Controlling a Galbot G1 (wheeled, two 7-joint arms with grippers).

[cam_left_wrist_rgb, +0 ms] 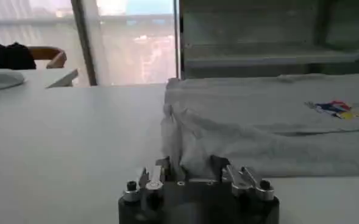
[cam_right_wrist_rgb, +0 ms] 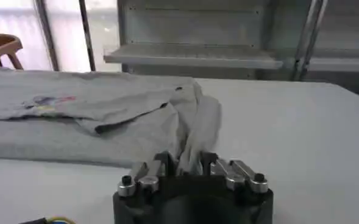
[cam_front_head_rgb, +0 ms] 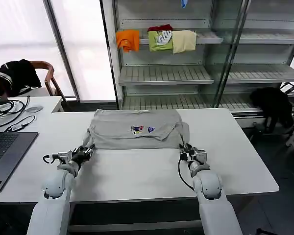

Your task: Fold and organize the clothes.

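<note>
Left hand (cam_front_head_rgb: 86, 152): low on the worktop (cam_front_head_rgb: 137, 171), fingers pinched on the shirt's near-left corner; cloth rises between them in the left wrist view.
Shirt (cam_front_head_rgb: 136, 128): light grey, spread across the worktop's middle, partly folded, printed graphic (cam_front_head_rgb: 142, 129) facing up.
Right hand (cam_front_head_rgb: 184, 151): mirrors the left, clamped on the bunched near-right corner.
Reason for hold: gripping both near corners at once probably lets the hem be drawn evenly toward the robot to flatten the shirt.

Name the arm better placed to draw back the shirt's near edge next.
Neither alone: the left tool grips the shirt at its near left corner, the right tool at its near right corner. Both look equally placed, so probably a two-arm pull.
</note>
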